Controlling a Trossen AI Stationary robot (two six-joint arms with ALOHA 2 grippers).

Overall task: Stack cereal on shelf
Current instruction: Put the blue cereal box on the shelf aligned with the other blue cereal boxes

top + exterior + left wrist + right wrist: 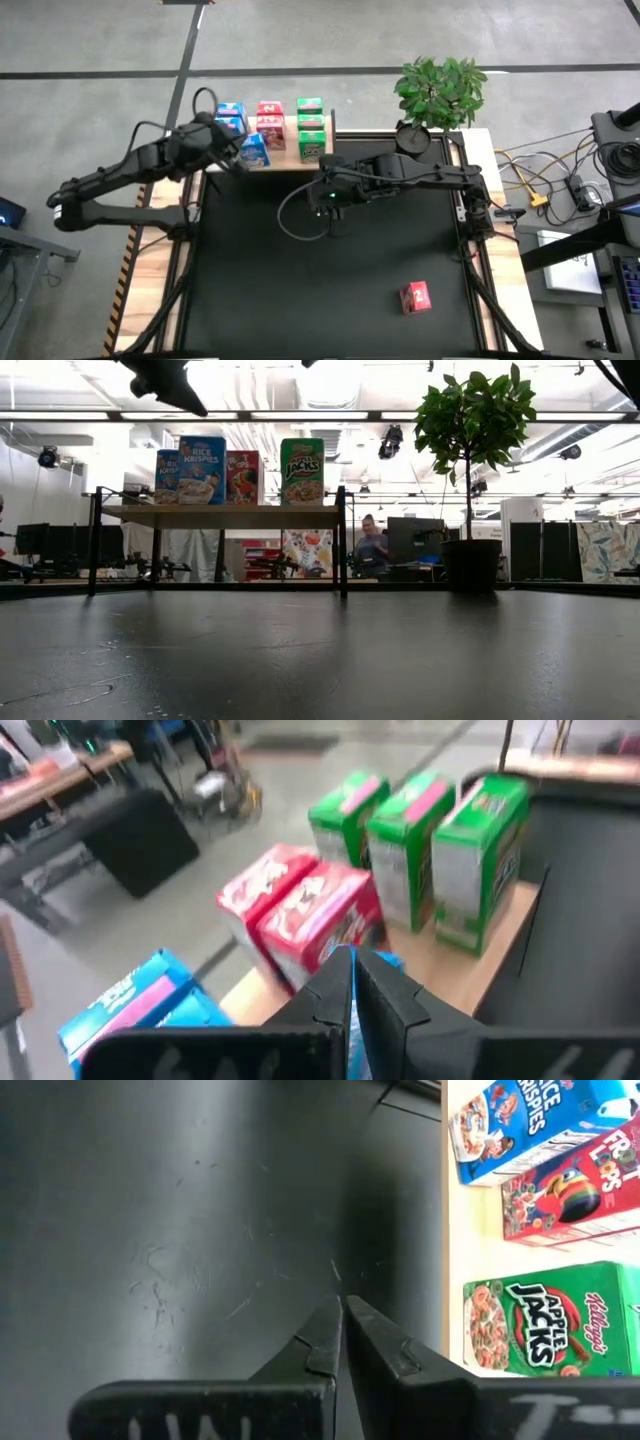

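Nearest the front edge of the black-matted bench (250,300): one small red cardboard cereal box (416,296), lying alone on the mat toward the right side, well apart from both arms and from the shelf.

Mid-bench: right claw (333,212) over bare mat, short of the shelf's front edge. Fingers (330,1342) pressed together tip to tip, clenched on nothing; only scuffed mat beneath in the right wrist view.

Far edge: pale wooden board-topped shelf (283,154) on dark metal legs, seen as a raised stand in the low view. On it, three columns of small printed cardboard boxes: blue cereal boxes (232,118) at left, red cereal boxes (270,124) in the middle, green cereal boxes (311,129) at right. Fronts legible in the right wrist view: blue with white lettering, red with a bird figure, green with bold white-outlined name. Low view shows the boxes standing upright on the board, blue tallest-looking at front left, green at right.

Left claw (236,150) at the shelf's left end, among the blue boxes. Fingers (385,995) closed flat against each other; a strip of blue shows right at the tips, contact or grip not determinable. One blue box (254,150) tilted just beside the claw.

Beyond the shelf's right end: potted green plant (438,95) in a dark pot. A seated person (372,547) visible far back in the room.
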